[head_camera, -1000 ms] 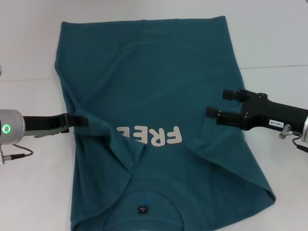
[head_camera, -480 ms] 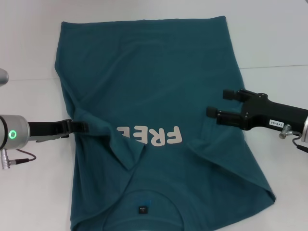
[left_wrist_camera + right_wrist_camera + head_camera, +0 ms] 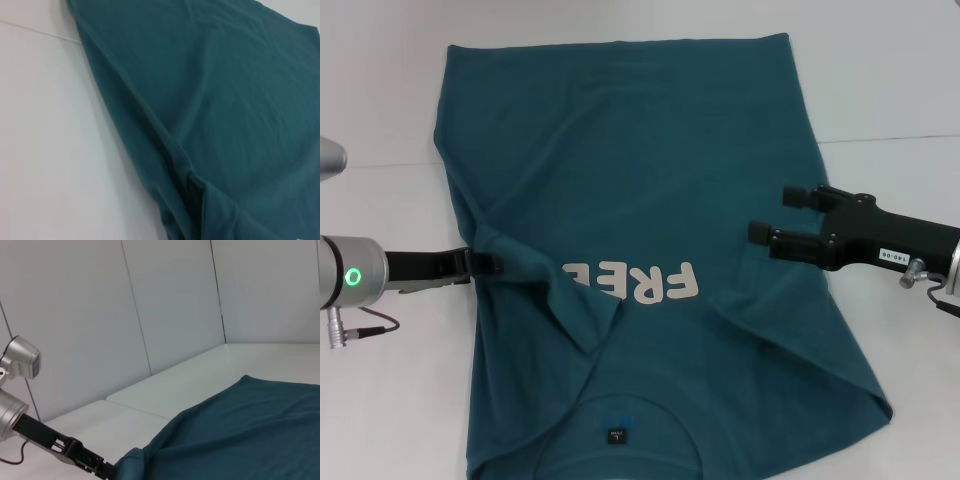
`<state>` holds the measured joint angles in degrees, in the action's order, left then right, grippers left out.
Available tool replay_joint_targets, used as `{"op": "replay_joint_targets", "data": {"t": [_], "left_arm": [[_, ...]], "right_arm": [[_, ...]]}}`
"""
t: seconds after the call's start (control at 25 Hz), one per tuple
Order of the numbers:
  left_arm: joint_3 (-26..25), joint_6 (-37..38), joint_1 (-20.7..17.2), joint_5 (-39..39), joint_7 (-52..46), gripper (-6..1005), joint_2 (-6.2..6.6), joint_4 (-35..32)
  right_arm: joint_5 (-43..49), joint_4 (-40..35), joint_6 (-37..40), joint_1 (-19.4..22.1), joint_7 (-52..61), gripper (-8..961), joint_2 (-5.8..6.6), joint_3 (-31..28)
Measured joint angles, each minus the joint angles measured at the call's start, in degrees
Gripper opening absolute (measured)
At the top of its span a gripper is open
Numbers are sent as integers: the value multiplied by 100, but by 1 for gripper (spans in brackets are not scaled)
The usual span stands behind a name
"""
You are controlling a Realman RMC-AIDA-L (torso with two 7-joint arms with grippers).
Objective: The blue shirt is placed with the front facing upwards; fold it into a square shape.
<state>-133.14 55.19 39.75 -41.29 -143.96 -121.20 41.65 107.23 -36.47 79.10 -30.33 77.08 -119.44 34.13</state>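
fabric of the blue shirt [image 3: 640, 200] hides the left gripper [image 3: 488, 262] fingers' state; right gripper [image 3: 772, 214] fingers spread apart above it.

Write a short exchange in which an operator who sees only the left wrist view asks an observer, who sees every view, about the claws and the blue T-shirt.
Operator: I see only the blue T-shirt and the white table. Where is my left claw?
Observer: The left claw is at the T-shirt's left edge, level with the white lettering.
Operator: And the right claw?
Observer: The right claw is open, at the T-shirt's right edge, opposite the left one.
Operator: Which end of the T-shirt is nearest the robot?
Observer: The collar end, where the small dark neck label shows.
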Motion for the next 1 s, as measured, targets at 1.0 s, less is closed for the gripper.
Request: {"op": "replay_joint_targets", "data": {"t": [1.0], "left_arm": [[-1,-114,6,-9,0,374,2,-53]], "right_arm": [[0,0,-9,-17,6,927,0,-3]]}}
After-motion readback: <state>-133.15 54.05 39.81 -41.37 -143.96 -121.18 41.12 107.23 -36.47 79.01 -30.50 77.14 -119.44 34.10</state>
